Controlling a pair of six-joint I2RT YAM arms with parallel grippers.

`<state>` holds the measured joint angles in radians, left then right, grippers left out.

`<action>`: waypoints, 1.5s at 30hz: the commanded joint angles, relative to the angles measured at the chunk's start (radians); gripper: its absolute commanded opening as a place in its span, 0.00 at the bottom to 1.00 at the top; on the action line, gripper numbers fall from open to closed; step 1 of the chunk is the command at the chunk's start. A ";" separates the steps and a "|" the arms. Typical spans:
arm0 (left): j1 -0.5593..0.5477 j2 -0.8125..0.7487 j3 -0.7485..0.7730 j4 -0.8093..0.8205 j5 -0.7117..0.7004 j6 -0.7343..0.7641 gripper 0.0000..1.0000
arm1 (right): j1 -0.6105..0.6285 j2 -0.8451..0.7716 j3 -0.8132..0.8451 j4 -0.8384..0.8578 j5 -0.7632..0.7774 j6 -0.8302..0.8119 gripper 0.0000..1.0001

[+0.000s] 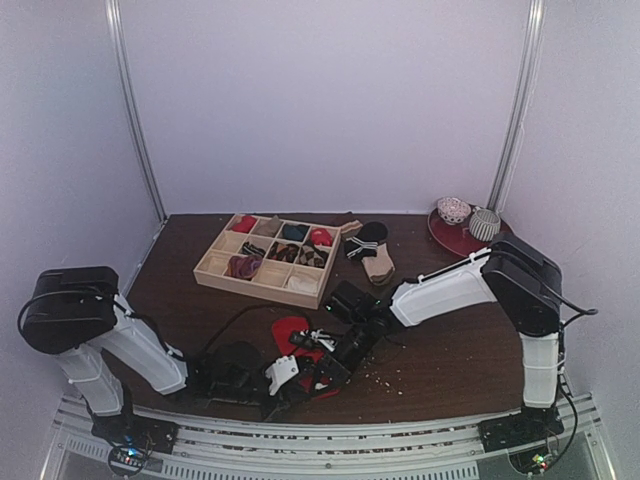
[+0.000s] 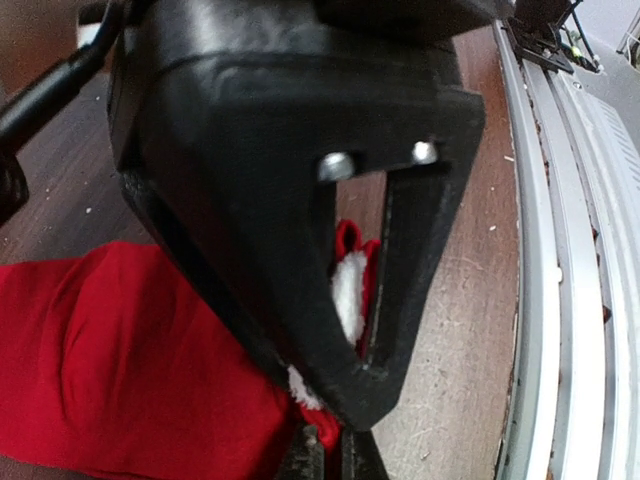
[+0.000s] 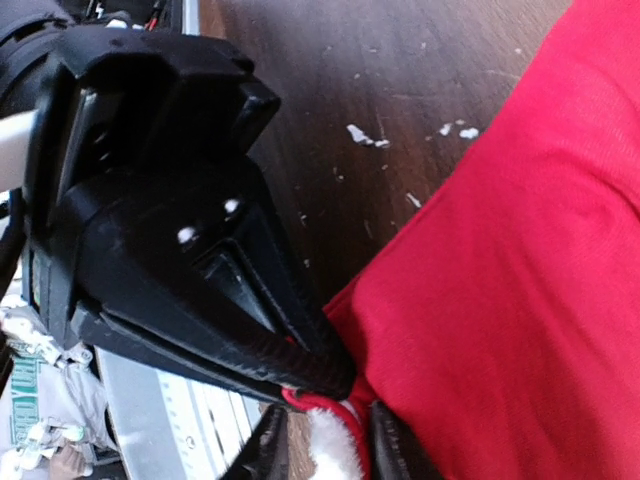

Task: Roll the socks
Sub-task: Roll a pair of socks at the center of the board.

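Finds the left tool [image 2: 345, 400] down at 6 o'clock on the tabletop [image 1: 450, 340], pinched narrow on the white-fuzzed edge of the red sock [image 1: 290, 330], with red cloth spreading toward 8 o'clock in the left wrist view. Puts that sock on the dark wood, near the compartmented wooden tray [image 1: 250, 285] and at 5 o'clock from it. Meets the right tool [image 3: 322, 385] at the sock's 4 o'clock side, clamped tight on the same red edge, tips of both tools just beside each other.
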<state>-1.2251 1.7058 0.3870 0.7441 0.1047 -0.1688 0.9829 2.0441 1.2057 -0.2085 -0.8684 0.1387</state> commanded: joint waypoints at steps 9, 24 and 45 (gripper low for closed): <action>0.030 0.019 -0.082 -0.016 0.069 -0.174 0.00 | 0.023 -0.488 -0.246 0.181 0.479 -0.123 0.44; 0.063 0.071 -0.079 -0.014 0.191 -0.252 0.00 | 0.194 -0.437 -0.556 0.642 0.667 -0.597 0.58; 0.063 0.038 -0.076 -0.042 0.192 -0.224 0.00 | 0.181 -0.223 -0.400 0.509 0.525 -0.495 0.17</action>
<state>-1.1584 1.7393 0.3355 0.8642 0.2798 -0.4065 1.1721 1.8046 0.7609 0.3859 -0.3176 -0.4370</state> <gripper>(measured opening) 0.012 0.209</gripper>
